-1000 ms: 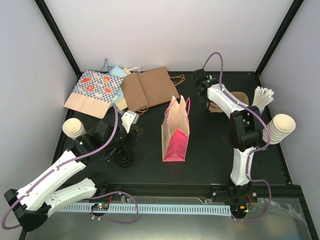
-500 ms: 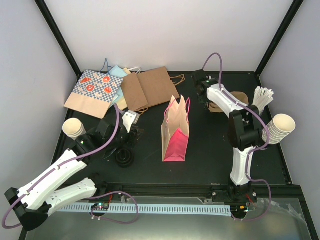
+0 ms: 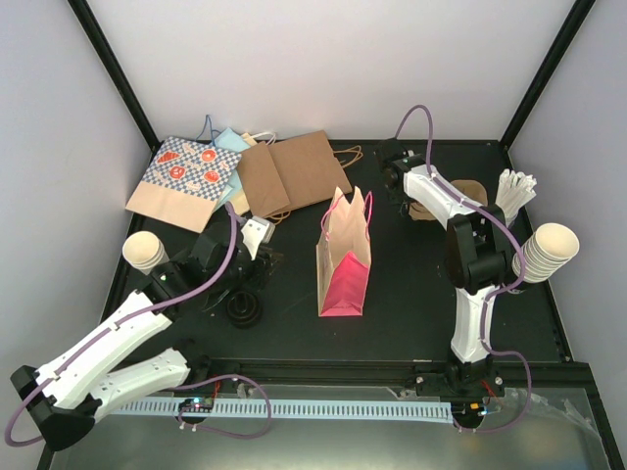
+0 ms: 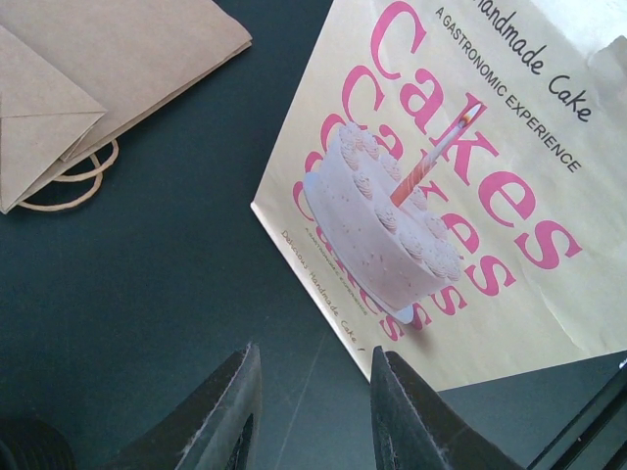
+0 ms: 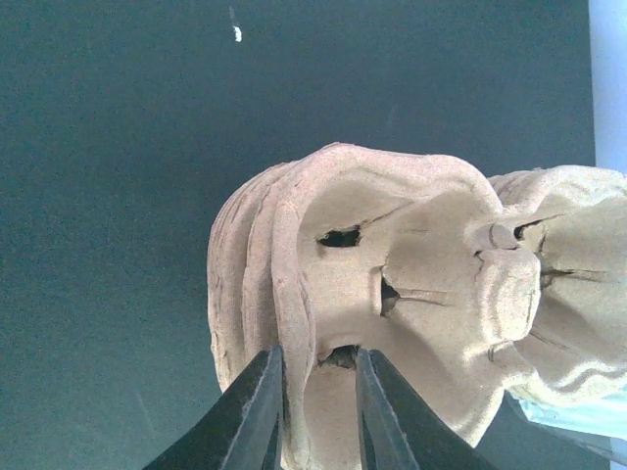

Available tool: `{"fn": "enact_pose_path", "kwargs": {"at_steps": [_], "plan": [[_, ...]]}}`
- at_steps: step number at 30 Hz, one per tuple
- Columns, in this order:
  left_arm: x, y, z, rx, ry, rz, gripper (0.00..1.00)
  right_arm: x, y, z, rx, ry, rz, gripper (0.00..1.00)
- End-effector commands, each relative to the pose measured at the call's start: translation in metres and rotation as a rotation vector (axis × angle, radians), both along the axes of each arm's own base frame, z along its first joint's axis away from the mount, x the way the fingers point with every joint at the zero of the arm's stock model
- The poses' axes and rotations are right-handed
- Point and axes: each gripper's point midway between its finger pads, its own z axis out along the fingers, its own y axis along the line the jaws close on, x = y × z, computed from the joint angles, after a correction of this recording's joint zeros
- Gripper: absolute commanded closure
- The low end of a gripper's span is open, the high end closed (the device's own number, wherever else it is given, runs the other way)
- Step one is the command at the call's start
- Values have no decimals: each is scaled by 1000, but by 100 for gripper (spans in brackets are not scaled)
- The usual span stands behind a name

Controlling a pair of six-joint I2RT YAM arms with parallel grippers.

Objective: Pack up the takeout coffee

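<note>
Although the job was packing coffee, no lidded cup showed in any view, so where the coffee stood could not be told; only its makings were out. At far left lay a bare cup stack (image 3: 145, 252), and a lid stack (image 3: 244, 309) sat just beside the left arm, toward the near edge. The left gripper (image 4: 315, 357) hovered well above the table (image 3: 402, 294) with its fingers apart and nothing between them, facing the printed broad side of the bag (image 3: 345, 259). Flat bags (image 3: 284, 174) lay behind it at the back. The bag stood upright between the two arms, mouth up, its long axis running from the near edge toward the back, so either arm would have to come in from above. At right rear, the right gripper (image 5: 315, 354) had its fingers drawn close, leaving a narrow gap in which the edge of a pulp carrier (image 5: 411, 284) showed; whether they pinched that edge or only stood over it could not be told. The carrier lay just to that gripper's right, with more cups (image 3: 549, 250) at the far right edge. By position, cups and lids looked like the left arm's reach and the carrier the right's.
</note>
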Motion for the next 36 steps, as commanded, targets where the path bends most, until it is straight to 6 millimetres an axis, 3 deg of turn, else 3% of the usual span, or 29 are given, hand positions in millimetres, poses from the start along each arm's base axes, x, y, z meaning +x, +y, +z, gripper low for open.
{"fn": "enact_pose_path", "kwargs": {"at_steps": [1,6,12,28,36], "plan": [[5,0,20,-18,-45,7,66,4,-10,6,-67,-16,-28,76],[5,0,20,-16,-43,6,66,3,-14,13,-80,-42,-41,84],[4,1,21,-20,-46,7,66,3,-15,37,-63,-111,-47,99],[3,2,22,-28,-43,8,66,-10,-23,91,-45,-218,-62,99],[2,2,25,-38,-48,8,66,-29,-35,138,-48,-286,-93,99]]}}
